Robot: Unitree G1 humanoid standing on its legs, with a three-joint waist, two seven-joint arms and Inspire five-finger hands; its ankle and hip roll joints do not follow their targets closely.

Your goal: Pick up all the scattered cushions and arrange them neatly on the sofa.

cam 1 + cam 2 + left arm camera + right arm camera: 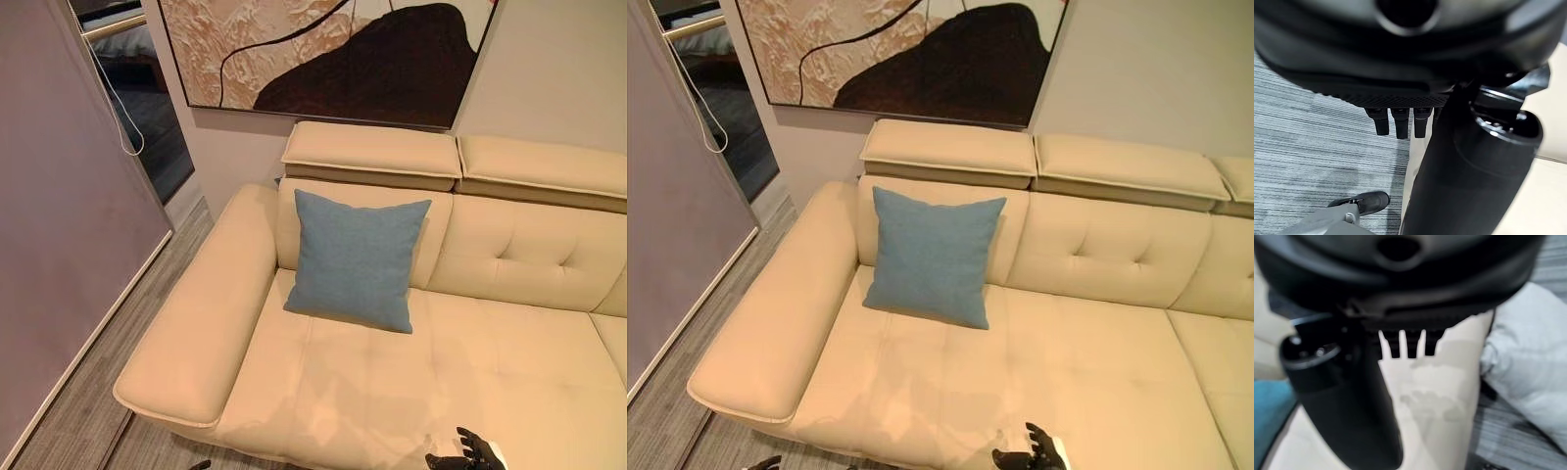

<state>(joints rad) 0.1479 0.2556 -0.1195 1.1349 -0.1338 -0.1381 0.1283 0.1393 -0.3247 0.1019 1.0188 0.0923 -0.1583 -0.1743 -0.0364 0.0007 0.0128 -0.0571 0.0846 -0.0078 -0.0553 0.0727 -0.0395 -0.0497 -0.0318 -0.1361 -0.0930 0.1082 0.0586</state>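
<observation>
A blue square cushion (356, 258) stands upright against the backrest of the cream sofa (509, 343), on its leftmost seat beside the wide armrest (201, 323). My right hand (470, 452) hovers low over the seat's front edge, well in front of the blue cushion, fingers relaxed and holding nothing. In the right wrist view that hand (1405, 318) hangs over the seat, with a corner of the blue cushion (1268, 416) to one side and a pale grey-white cushion (1528, 377) on the floor beyond the sofa's edge. My left hand (1400, 93) hangs with straight fingers over the floor beside the sofa.
A large abstract painting (333, 49) hangs above the sofa's headrests (372, 152). A grey wall panel (59, 215) stands at the left, with a doorway and a hanging cord (122, 108) behind it. Grey striped flooring (88, 411) runs along the armrest.
</observation>
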